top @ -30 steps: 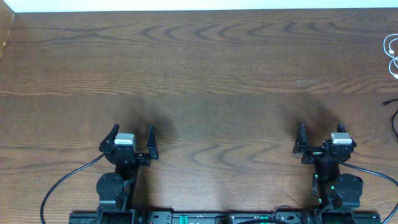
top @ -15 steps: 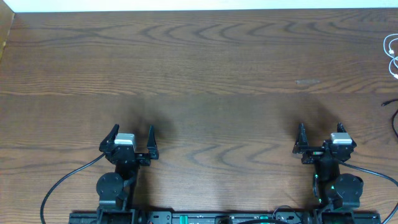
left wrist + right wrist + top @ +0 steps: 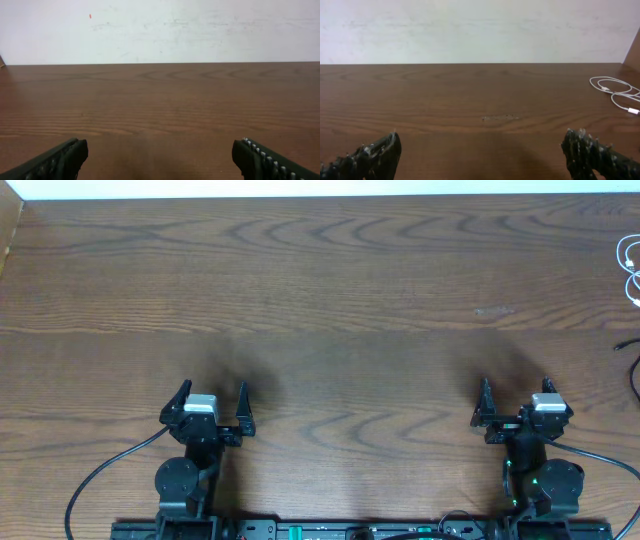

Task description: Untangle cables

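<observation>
The left gripper and the right gripper sit by the near edge of the table, one toward each corner, each with jaws spread wide apart and nothing between them. The white cable lies in loose loops at the right edge toward the far corner. The black cable lies at the same edge, nearer, mostly cut off from view. Both cables are well apart from the grippers
</observation>
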`<state>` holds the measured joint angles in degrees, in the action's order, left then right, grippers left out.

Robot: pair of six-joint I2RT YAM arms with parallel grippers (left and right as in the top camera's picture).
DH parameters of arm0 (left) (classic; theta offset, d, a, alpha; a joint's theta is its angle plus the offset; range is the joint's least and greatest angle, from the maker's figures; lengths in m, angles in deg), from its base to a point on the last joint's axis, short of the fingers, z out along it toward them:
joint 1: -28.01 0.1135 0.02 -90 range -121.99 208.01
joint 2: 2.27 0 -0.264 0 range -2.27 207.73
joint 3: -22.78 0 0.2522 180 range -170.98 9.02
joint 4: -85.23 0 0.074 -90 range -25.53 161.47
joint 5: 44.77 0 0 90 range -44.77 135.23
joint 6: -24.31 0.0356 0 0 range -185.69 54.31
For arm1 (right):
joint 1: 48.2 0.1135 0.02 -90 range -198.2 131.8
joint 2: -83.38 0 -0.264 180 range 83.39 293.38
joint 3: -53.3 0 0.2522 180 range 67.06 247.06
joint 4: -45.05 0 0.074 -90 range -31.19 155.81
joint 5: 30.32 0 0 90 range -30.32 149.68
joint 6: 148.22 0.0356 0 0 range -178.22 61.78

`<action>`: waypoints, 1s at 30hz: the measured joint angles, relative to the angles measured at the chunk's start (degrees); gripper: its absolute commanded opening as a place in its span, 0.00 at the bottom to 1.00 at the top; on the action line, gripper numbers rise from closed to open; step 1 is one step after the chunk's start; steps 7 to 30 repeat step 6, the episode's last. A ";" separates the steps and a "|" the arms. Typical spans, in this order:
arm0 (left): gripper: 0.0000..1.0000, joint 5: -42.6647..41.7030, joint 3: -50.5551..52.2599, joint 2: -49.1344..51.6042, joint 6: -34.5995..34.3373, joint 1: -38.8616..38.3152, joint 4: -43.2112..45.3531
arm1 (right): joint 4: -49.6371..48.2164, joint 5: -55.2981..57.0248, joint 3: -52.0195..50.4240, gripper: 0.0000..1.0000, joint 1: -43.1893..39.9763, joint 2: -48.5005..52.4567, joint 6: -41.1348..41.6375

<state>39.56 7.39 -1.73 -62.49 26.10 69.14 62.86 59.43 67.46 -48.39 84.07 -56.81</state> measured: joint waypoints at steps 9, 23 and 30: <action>0.98 0.00 0.00 0.00 0.00 0.00 0.00 | 0.00 0.00 0.00 0.99 0.00 0.00 0.00; 0.98 0.00 0.00 0.00 0.00 0.00 0.00 | 0.00 0.00 0.00 0.99 0.00 0.00 0.00; 0.98 0.00 0.00 0.00 0.00 0.00 0.00 | 0.00 0.00 0.00 0.99 0.00 0.00 0.00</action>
